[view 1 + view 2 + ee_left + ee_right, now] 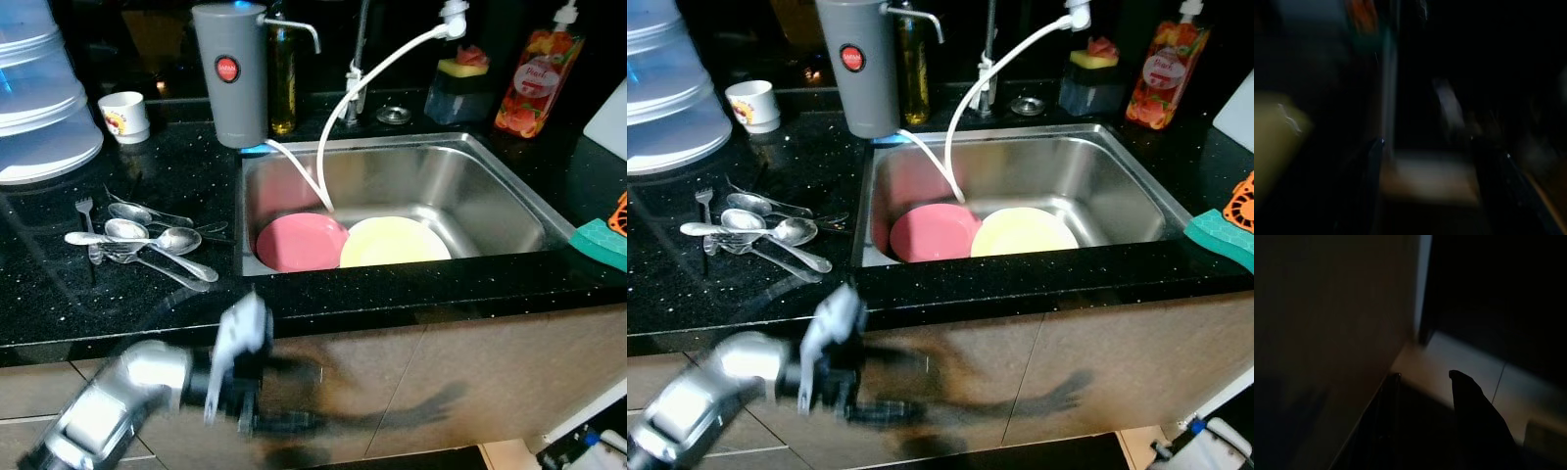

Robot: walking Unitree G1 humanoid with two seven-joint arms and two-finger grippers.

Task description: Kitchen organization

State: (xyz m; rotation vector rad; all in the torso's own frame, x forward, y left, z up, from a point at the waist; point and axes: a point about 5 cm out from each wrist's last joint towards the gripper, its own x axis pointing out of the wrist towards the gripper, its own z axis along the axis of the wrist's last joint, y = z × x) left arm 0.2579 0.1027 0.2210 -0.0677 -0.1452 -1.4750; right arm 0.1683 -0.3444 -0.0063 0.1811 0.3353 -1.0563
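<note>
A: Nearest the camera?
B: Left pincer (279, 423), blurred, below the table (392, 289) edge in front of the sink (490, 211). Fingers apart in its wrist view. Right pincer (1425, 396): released too, dark.
A: Inside the sink?
B: Pink plate (301, 243) touching yellow plate (394, 242), hose (338, 117) above. Cutlery (147, 240) left of the sink; grey dispenser (230, 73) behind its left corner.

The blurred silver left arm (118, 392) reaches forward below the black surface's (323, 294) front edge; its left end effector (257, 421) of two long black fingers (1371, 186) holds them apart; the right end effector (1425, 426) shows dark fingers parted.
</note>
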